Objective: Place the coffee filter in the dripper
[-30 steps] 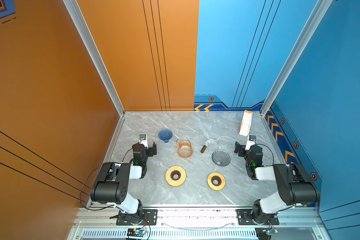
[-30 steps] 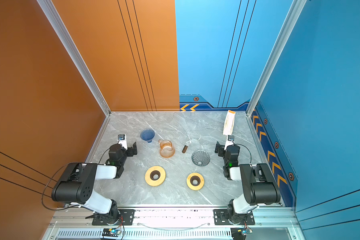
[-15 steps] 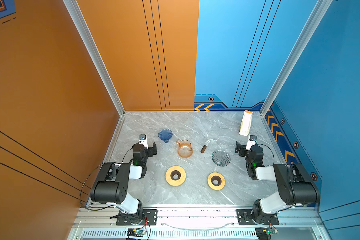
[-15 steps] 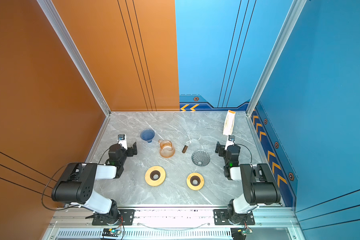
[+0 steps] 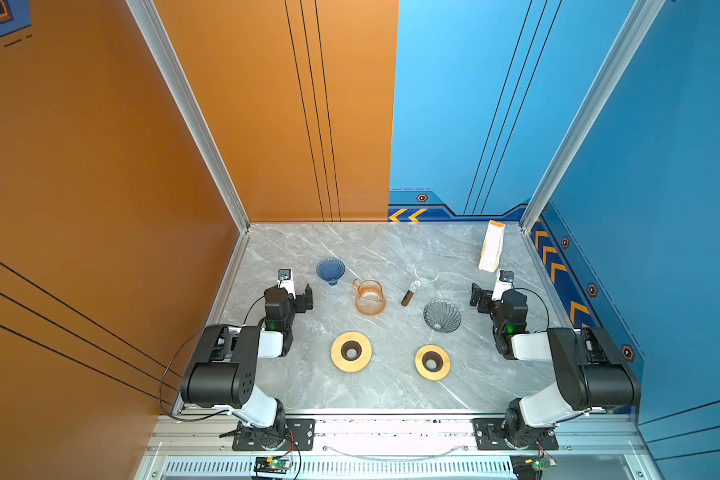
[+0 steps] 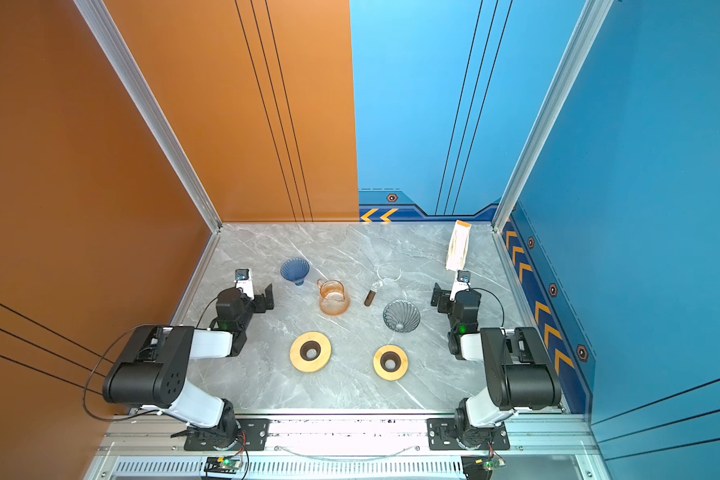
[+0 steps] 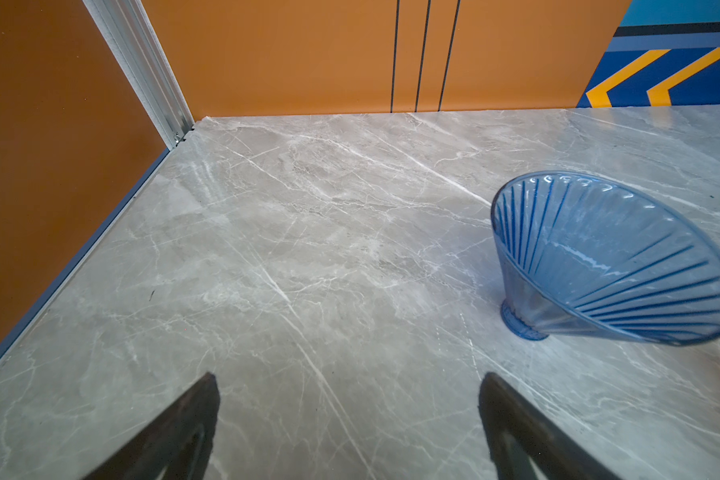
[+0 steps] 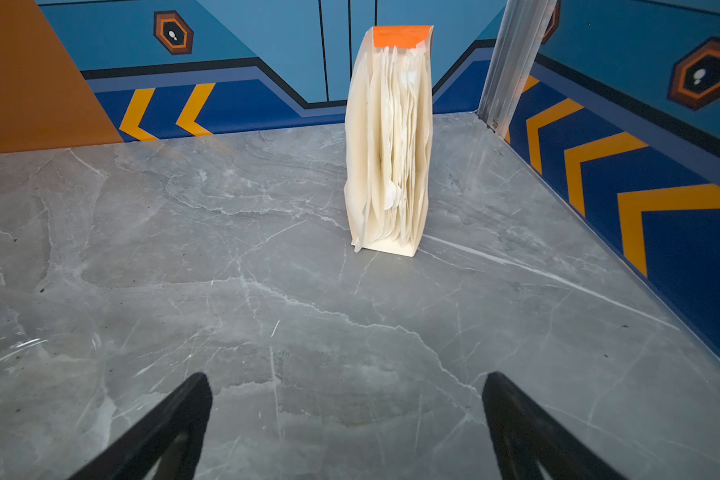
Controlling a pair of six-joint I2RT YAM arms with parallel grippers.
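Observation:
A cream pack of coffee filters (image 5: pixel 491 246) (image 6: pixel 458 245) with an orange top stands upright at the back right, straight ahead of my right gripper (image 8: pixel 346 376) (image 5: pixel 485 297), which is open and empty. A blue ribbed glass dripper (image 5: pixel 330 270) (image 7: pixel 612 257) stands upright on the marble, just beyond and to the right of my left gripper (image 7: pixel 350 378) (image 5: pixel 298 297), also open and empty. A grey ribbed glass dripper (image 5: pixel 442 316) (image 6: pixel 401 316) sits mid-right, beside the right arm.
Two wooden rings (image 5: pixel 351 351) (image 5: pixel 432 362) lie near the front. An orange glass pitcher (image 5: pixel 370 296) and a clear scoop with a brown handle (image 5: pixel 416 284) sit in the middle. Walls close the left, back and right sides.

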